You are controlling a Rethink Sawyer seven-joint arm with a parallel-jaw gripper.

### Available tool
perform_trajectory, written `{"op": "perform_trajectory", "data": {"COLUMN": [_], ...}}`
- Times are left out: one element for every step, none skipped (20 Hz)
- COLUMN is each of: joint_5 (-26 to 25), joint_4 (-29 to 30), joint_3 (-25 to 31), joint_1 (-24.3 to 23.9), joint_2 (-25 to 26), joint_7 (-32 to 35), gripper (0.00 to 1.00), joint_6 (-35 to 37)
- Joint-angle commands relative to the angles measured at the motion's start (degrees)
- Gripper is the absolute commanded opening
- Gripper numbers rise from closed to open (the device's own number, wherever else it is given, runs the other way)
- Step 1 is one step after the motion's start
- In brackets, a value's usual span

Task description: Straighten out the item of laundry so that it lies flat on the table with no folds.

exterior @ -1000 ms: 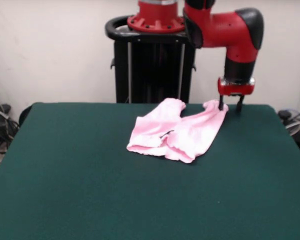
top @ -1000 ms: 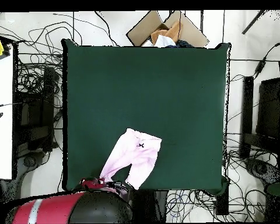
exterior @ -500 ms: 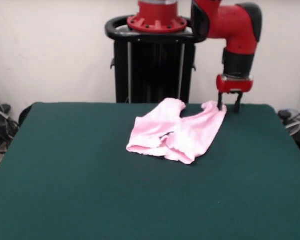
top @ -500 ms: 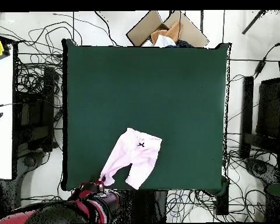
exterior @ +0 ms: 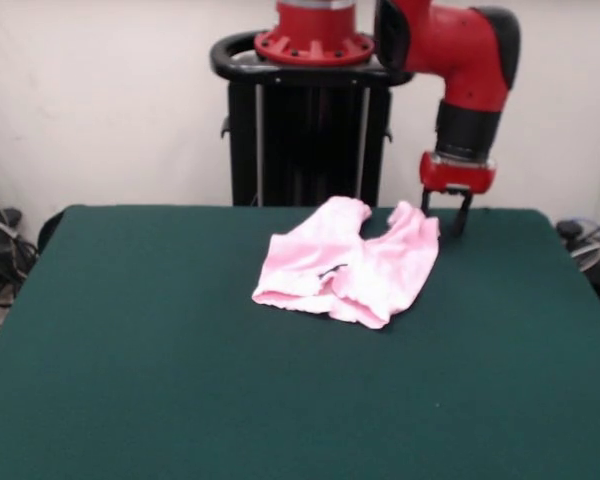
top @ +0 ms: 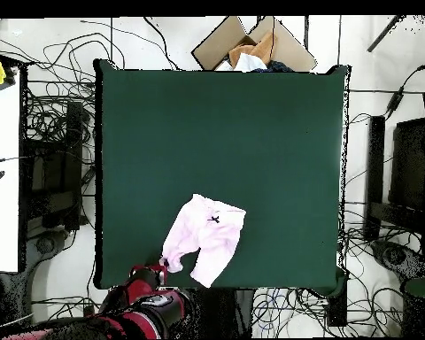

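Note:
The pale pink pants [exterior: 345,260] lie rumpled on the far half of the green table [exterior: 180,380], with the dark bow [exterior: 332,268] near the middle. One leg points to the far edge, the other to the right, its cuff [exterior: 417,213] bunched. My gripper [exterior: 443,212] hangs open and empty just right of that cuff, a little above the table near its far edge. In the overhead view the pants [top: 207,235] lie near the bottom edge of the table [top: 251,133] and the gripper [top: 150,270] is by the lower left cuff.
The black pedestal [exterior: 305,130] stands behind the table's far edge. A cardboard box with clothes [top: 251,46] sits beyond the table's top edge in the overhead view. Cables [top: 48,133] lie on the floor on both sides, and a white bench [top: 2,159] is at the left.
The gripper has risen slightly and shifted left in the front view. The right leg's cuff has slipped back toward the garment and is no longer stretched out.

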Motion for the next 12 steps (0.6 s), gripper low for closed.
{"op": "perform_trajectory", "data": {"joint_5": [4.64, 2.79, 0.83, -0.84, -0.78, -0.19, 1.68, 3.47, 5.19, 5.92, 6.43, 6.74], "joint_4": [-9.72, -9.44, -9.23, -8.99, -8.7, -8.02, -7.31, -6.51, -6.02, -5.47, -5.13, -4.91], "joint_3": [0.04, 2.43, 5.49, 9.28, 11.51, 13.86, 14.18, 15.02, 14.08, 14.79, 15.15, 15.34], "joint_1": [-6.24, -8.53, -11.21, -14.22, -15.43, -16.78, -16.36, -16.57, -15.43, -15.82, -16.05, -15.99], "joint_2": [-5.06, -5.67, -6.07, -6.32, -6.49, -7.11, -8.1, -8.88, -9.71, -9.86, -9.93, -10.03], "joint_7": [8.77, 8.93, 9.11, 9.23, 9.1, 9.19, 9.43, 9.93, 10.29, 11.01, 11.45, 11.57], "gripper": [1.0, 1.0, 1.0, 1.0, 1.0, 1.0, 1.0, 1.0, 1.0, 1.0, 1.0, 1.0], "joint_6": [6.45, 7.79, 9.41, 11.98, 14.65, 18.22, 21.49, 25.19, 26.86, 28.21, 29.16, 30.18]}}
